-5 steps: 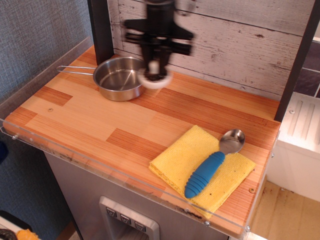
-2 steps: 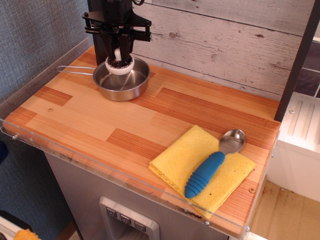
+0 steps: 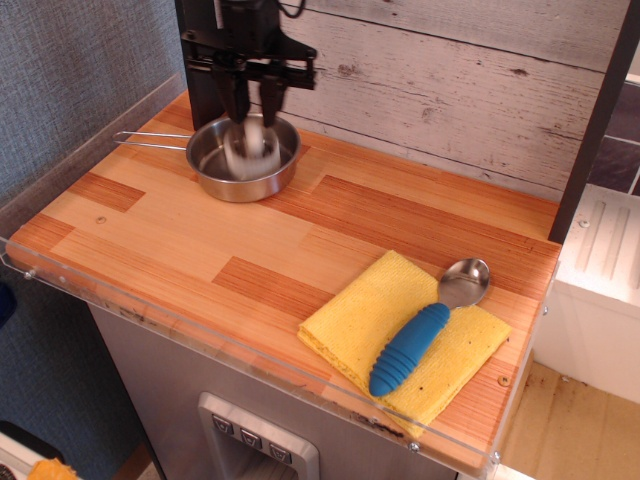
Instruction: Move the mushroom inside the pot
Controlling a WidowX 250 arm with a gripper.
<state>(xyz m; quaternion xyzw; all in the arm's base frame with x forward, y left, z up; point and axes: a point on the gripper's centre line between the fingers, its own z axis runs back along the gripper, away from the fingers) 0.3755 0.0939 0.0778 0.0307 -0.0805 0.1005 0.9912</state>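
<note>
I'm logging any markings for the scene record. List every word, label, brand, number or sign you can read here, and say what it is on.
None can be read. The pot, the blurred mushroom, the blue-handled spoon, the yellow cloth and the gripper show no legible text. The panel buttons below the counter carry marks too small to read.

Mock kitchen, toy-sized; wooden table (image 3: 200,240) with clear plastic edging, whitewashed plank backdrop (image 3: 450,80); steel pot (image 3: 243,158) at back-left corner, spoon (image 3: 430,325) on yellow cloth (image 3: 350,320) near front-right corner.
</note>
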